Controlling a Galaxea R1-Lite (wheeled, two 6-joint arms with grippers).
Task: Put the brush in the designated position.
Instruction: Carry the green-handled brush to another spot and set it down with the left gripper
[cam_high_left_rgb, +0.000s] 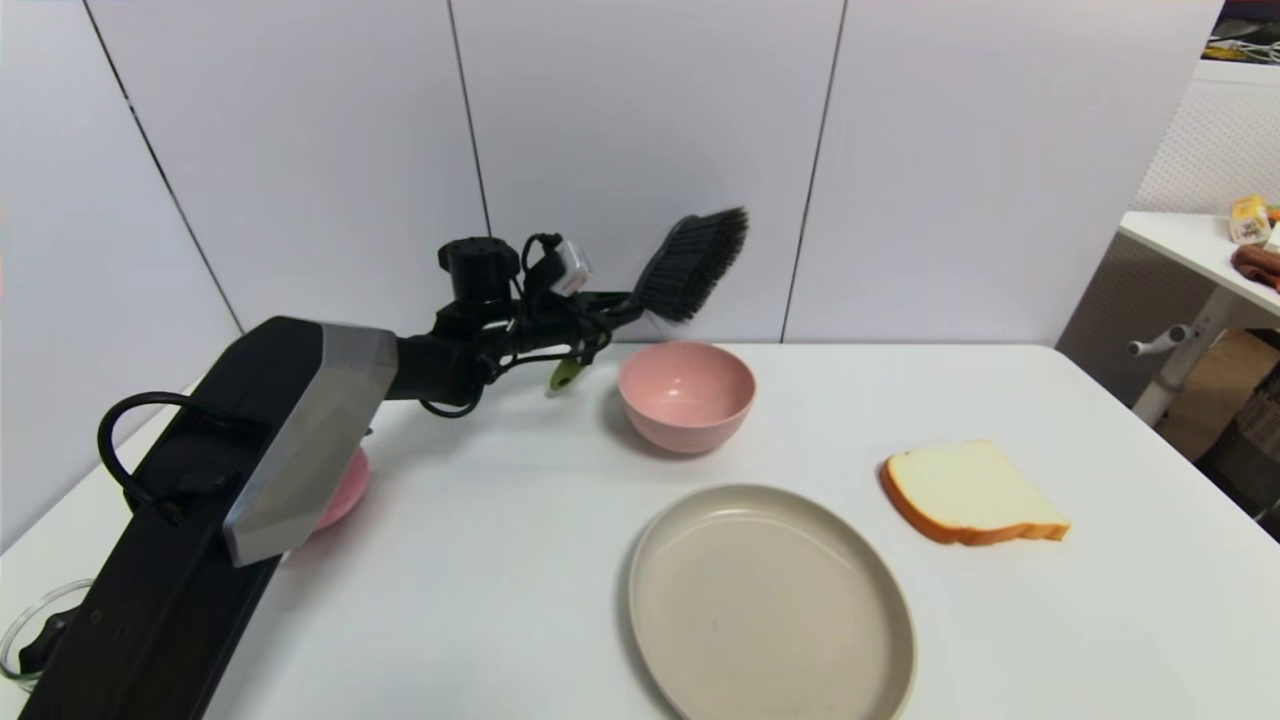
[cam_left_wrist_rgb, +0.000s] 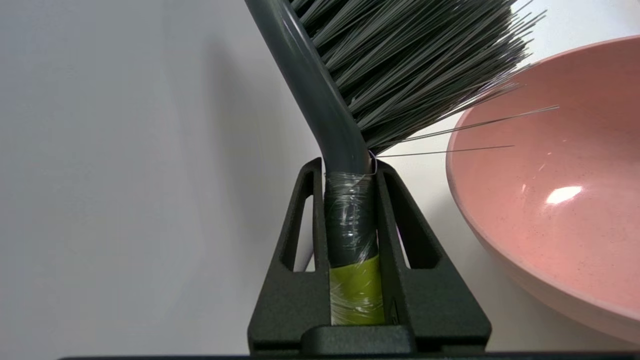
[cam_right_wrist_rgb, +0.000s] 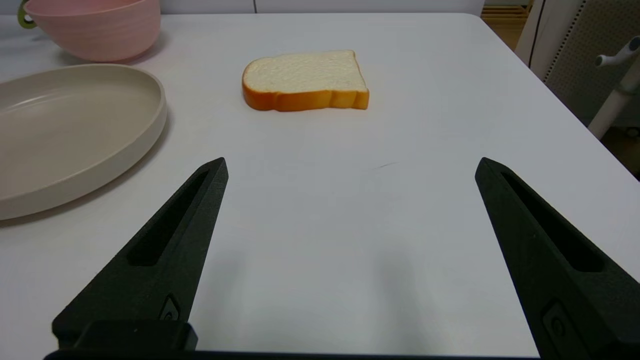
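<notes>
Brush (cam_high_left_rgb: 690, 265) hangs in the air above the far rim of the pink bowl (cam_high_left_rgb: 686, 393), its neck pinched between the 2 fingers of the left gripper (cam_left_wrist_rgb: 350, 175) — bristles to the right. To seat it well, lower slowly and centre it over the bowl before letting go. The right gripper (cam_right_wrist_rgb: 350, 170) waits over the tabletop (cam_right_wrist_rgb: 310, 210) near the bread (cam_right_wrist_rgb: 305, 80), fingers spread wide.

White counter (cam_high_left_rgb: 520, 560) carries a pink bowl (cam_high_left_rgb: 686, 395) at the back. Round beige plate (cam_high_left_rgb: 770, 605) sits nearer, and a bread slice (cam_high_left_rgb: 968, 492) lies to its right.
</notes>
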